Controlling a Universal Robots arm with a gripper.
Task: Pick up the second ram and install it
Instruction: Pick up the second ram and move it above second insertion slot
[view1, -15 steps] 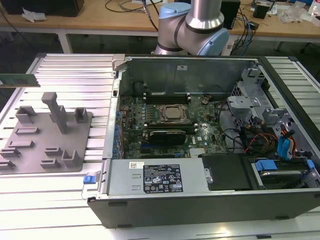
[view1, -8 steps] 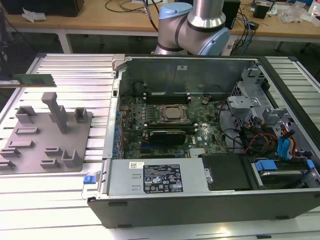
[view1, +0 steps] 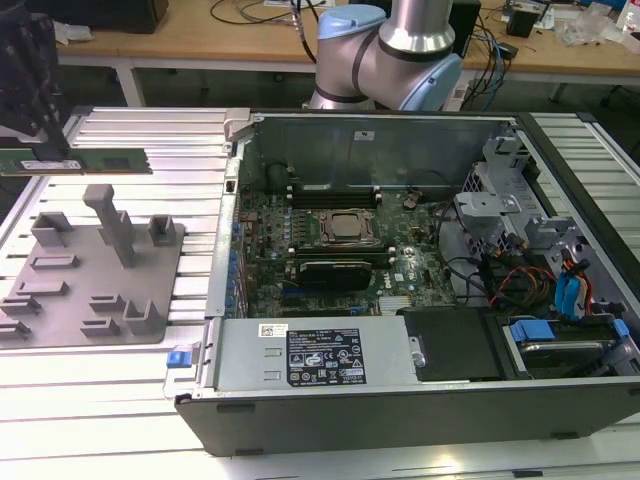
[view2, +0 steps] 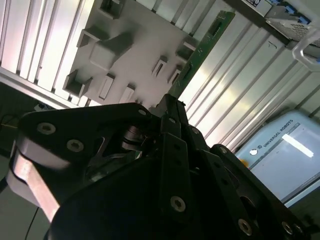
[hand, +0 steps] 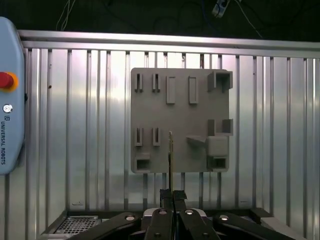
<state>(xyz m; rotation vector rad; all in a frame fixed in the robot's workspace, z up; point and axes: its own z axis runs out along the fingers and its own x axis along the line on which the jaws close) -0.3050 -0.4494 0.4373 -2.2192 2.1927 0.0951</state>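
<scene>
Upper left of exterior view: gripper (view1: 52, 148) clamped shut on memory stick (view1: 100, 161), held above grey tray (view1: 70, 300). Pickup done; seating in open computer (view1: 300, 405) not yet done.

Inventory, counted:
- second ram (view1: 110, 160), memory stick: 1
- gripper (view1: 55, 148): 1
- robot arm (view1: 400, 45): 1
- grey moulded tray (view1: 85, 295): 1
- open computer case (view1: 400, 410): 1
- silver-topped processor (view1: 347, 228): 1
- slatted metal desk (view1: 100, 385): 1
- pendant (hand: 10, 100) with red button: 1

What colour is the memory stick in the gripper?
The second ram is green, best seen in the exterior view.
</scene>
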